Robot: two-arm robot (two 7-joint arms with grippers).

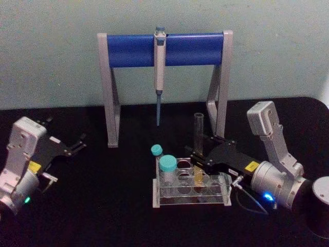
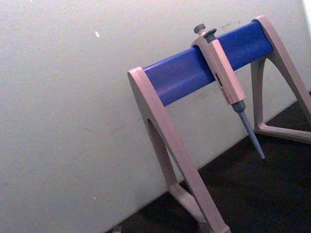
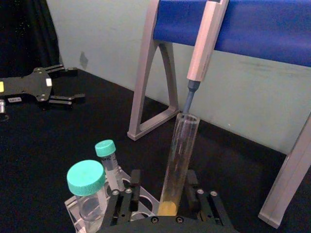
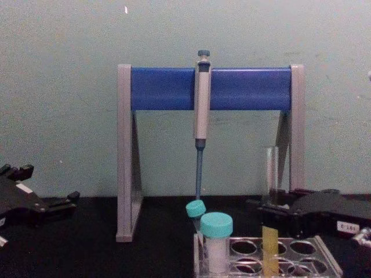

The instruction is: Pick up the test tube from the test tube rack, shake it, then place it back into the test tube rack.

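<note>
Left gripper (image 1: 77, 144): parked on the black table (image 1: 103, 206) at the robot's left, well apart from the rack; fingers spread, holding nothing.
Pipette stand (image 1: 164, 49): grey legs with a blue crossbar, matte plastic by the look of it; a grey-blue pipette (image 1: 160, 72) hangs from the bar, tip down.
Teal-capped tubes (image 1: 167, 164): two short ones, standing at the rack's left end.
Test tube rack (image 1: 189, 198): low clear plastic, round holes in its top plate; probably light and apt to slide.
Test tube (image 1: 198, 146): long, slim, clear glass, open-topped; stands upright in a rack hole, yellow-orange liquid in its lower part.
Handling: judged light, stiff, smooth and breakable; being uncapped, it calls for steady, upright handling.
Grip spot: the bare glass just above the rack top.
Right gripper (image 3: 165, 194): at the rack's right side, fingers either side of the tube; whether they press the glass I cannot tell.
</note>
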